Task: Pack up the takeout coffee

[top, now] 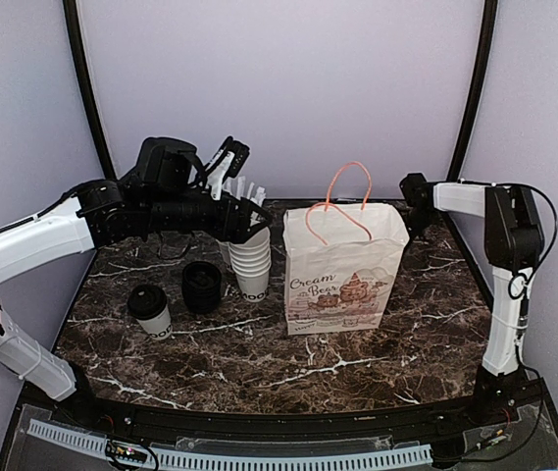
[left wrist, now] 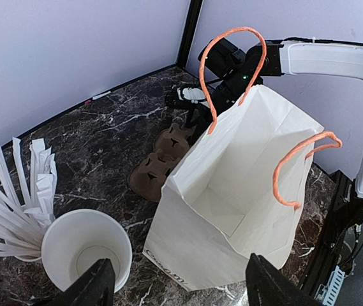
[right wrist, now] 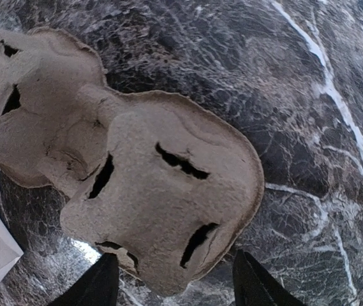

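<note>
Top external view: the takeout coffee [top: 149, 310], a small white cup with a black lid, stands upright on the dark marbled worktop [top: 416, 343] at front left, touched by neither arm. Just to its right is a stack of black lids [top: 201, 287], then a stack of lidless white cups [top: 251, 261], with the straws [top: 247, 188] behind them. Further right, well apart from the coffee, the white paper bag [top: 342, 270] stands open with its orange handles up. The lids and the cup stack lie between the coffee and the bag.

The left arm reaches over the cup stack. In its wrist view the left pincer [left wrist: 180, 284] hangs with its fingers wide apart and nothing between them, above the top cup's open mouth and the bag's near edge.

Only the wrist views show the brown pulp cup carrier [right wrist: 136, 185], which lies flat on the worktop behind the bag and is hidden by it from above. The right pincer [right wrist: 176, 284] hovers over the carrier with its fingers apart, gripping nothing. Only the top view shows the coffee.
</note>
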`<state>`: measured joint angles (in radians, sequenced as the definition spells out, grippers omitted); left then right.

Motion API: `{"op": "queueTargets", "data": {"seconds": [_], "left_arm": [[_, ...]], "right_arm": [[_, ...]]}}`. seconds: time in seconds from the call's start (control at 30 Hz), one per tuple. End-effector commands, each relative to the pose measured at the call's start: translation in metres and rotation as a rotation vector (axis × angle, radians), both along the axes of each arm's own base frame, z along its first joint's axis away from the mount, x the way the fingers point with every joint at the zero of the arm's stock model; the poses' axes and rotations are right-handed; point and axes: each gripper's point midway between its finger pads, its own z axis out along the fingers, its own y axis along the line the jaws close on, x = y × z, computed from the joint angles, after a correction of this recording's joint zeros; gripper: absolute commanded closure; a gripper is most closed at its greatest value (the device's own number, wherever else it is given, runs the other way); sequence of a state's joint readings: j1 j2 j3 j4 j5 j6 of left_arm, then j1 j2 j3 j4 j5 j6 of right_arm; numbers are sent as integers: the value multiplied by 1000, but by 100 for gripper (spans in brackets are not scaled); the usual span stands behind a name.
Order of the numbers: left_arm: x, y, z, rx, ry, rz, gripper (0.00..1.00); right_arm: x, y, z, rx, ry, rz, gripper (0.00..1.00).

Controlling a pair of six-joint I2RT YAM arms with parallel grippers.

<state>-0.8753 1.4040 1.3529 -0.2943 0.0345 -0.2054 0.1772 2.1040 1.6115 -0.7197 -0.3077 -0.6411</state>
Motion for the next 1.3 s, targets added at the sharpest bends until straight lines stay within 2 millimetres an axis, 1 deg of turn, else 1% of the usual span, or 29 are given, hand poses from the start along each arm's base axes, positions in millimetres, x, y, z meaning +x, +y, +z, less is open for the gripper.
{"op": "queueTargets", "data": {"seconds": [0.0, 0.13, 0.27, 0.37, 0.5, 0.63, 0.7, 0.73, 0.77, 0.83, 0.9, 0.93, 1.0, 1.07, 1.27], "left_arm": [[-2, 7, 4, 3, -15, 8, 26], [-3, 7, 4, 3, -13, 6, 26], [-3, 8, 3, 5, -13, 10, 26], [-3, 8, 2, 8, -11, 10, 26], [-3, 7, 4, 3, -15, 6, 26], [-3, 8, 8, -1, -27, 3, 26], [-3, 8, 10, -5, -36, 3, 26], [-3, 7, 11, -7, -41, 0, 26], [-3, 6, 14, -13, -48, -2, 26], [-2, 4, 19, -26, -68, -13, 26], [-4, -2, 26, -52, -86, -43, 26], [-4, -6, 28, -60, -89, -59, 26], [-6, -16, 35, -90, -97, -102, 26], [-6, -26, 40, -111, -99, -137, 26], [-1, -58, 58, -161, -140, -205, 29]], "right_arm": [[4, 16, 5, 38, -14, 70, 44], [5, 18, 2, 44, -3, 77, 57], [0, 17, 1, 40, 2, 83, 69], [-4, 13, 3, 43, 11, 66, 74], [-9, -2, 12, 65, 19, 7, 76], [-18, -32, 27, 98, 30, -79, 79], [-24, -47, 44, 141, 26, -124, 80], [-28, -51, 49, 168, 30, -144, 81], [-29, -66, 58, 197, 26, -186, 82], [-37, -79, 73, 262, 26, -232, 82], [-44, -86, 95, 357, 20, -264, 83], [-47, -94, 106, 401, 17, -288, 83], [-57, -97, 132, 508, 15, -289, 83], [-69, -93, 159, 599, 7, -265, 82], [-113, -65, 235, 778, -63, -133, 79]]}}
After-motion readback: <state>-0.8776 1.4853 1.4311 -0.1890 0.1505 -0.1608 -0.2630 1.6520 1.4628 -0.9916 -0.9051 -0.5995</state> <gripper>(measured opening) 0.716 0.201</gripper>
